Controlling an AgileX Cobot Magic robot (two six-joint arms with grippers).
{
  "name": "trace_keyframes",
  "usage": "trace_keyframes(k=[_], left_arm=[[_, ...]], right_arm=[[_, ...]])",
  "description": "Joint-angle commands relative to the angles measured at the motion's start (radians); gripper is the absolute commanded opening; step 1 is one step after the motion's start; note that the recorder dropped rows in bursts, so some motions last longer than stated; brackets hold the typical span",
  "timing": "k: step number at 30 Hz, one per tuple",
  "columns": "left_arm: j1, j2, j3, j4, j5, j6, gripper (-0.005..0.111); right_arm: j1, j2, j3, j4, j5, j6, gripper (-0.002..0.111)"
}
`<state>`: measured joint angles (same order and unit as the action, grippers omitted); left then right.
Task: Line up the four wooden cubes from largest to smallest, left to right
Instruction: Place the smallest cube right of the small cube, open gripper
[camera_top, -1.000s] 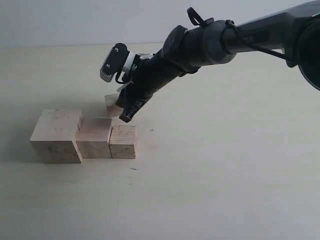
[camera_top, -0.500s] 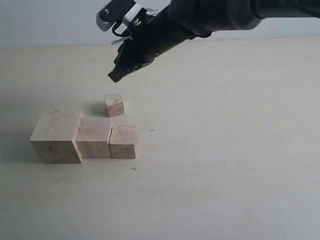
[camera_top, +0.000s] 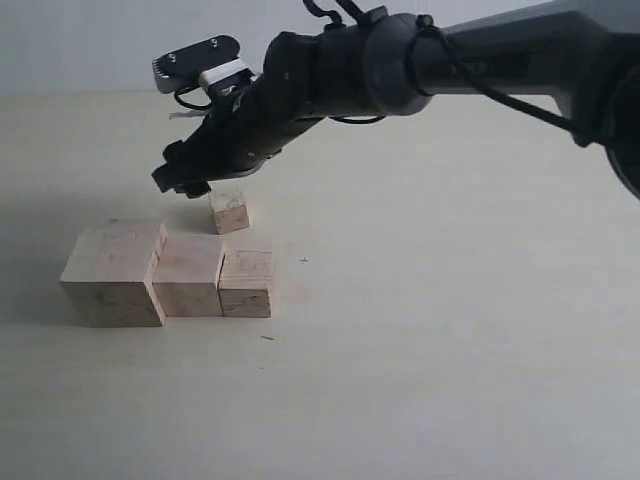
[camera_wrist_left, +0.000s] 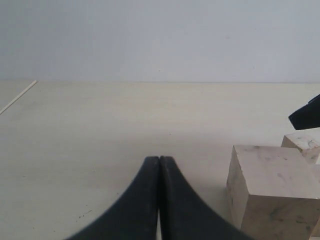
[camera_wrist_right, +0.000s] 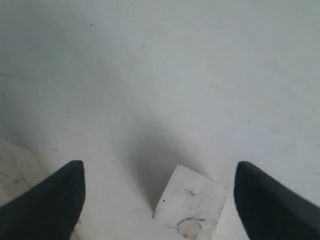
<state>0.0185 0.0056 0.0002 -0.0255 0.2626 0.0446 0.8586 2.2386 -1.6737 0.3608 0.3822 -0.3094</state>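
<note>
- Currently the smallest cube (camera_top: 229, 212) is sitting alone on the table (camera_top: 450, 350), behind the row of the other three and apart from it, turned slightly askew.
- The other three are standing nearer the camera in the exterior view, touching side to side: the largest cube (camera_top: 112, 272) at the left, the second cube (camera_top: 189, 275) in the middle, the third cube (camera_top: 246, 283) at the right end.
- The right gripper (camera_top: 182, 182) is hovering above the smallest cube and a little to its left in the exterior view, not touching it.
- Its jaws are standing spread wide. In the right wrist view the two dark fingertips (camera_wrist_right: 60, 195) are flanking the smallest cube, which is resting on the table below them.
- The right arm (camera_top: 480, 60) is reaching across from the right side over the table.
- The left gripper (camera_wrist_left: 159, 165) is showing only in its own wrist view. Its fingers are pressed together on nothing, well above the table, with the largest cube near it.
</note>
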Motion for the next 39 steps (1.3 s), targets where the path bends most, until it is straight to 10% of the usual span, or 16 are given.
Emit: trace_keyframes(k=[1, 13, 16, 20, 26, 39], left_arm=[[0.003, -0.006, 0.000, -0.008, -0.001, 0.004, 0.000], [0.003, -0.006, 0.000, -0.008, -0.001, 0.004, 0.000], [0.003, -0.006, 0.000, -0.008, -0.001, 0.004, 0.000], [0.003, -0.006, 0.000, -0.008, -0.001, 0.004, 0.000], [0.003, -0.006, 0.000, -0.008, -0.001, 0.004, 0.000], [0.003, -0.006, 0.000, -0.008, -0.001, 0.004, 0.000]], right_arm=[[-0.001, 0.061, -0.050, -0.035, 0.039, 0.022, 0.086], [-0.010, 0.138, -0.088, -0.268, 0.044, 0.219, 0.084], [-0.015, 0.132, -0.088, -0.275, 0.044, 0.228, 0.063], [-0.023, 0.065, -0.088, -0.285, 0.067, 0.224, 0.005], [-0.088, -0.214, -0.088, -0.371, 0.287, 0.216, 0.000], [-0.110, -0.584, 0.535, 0.023, 0.333, -0.776, 0.000]])
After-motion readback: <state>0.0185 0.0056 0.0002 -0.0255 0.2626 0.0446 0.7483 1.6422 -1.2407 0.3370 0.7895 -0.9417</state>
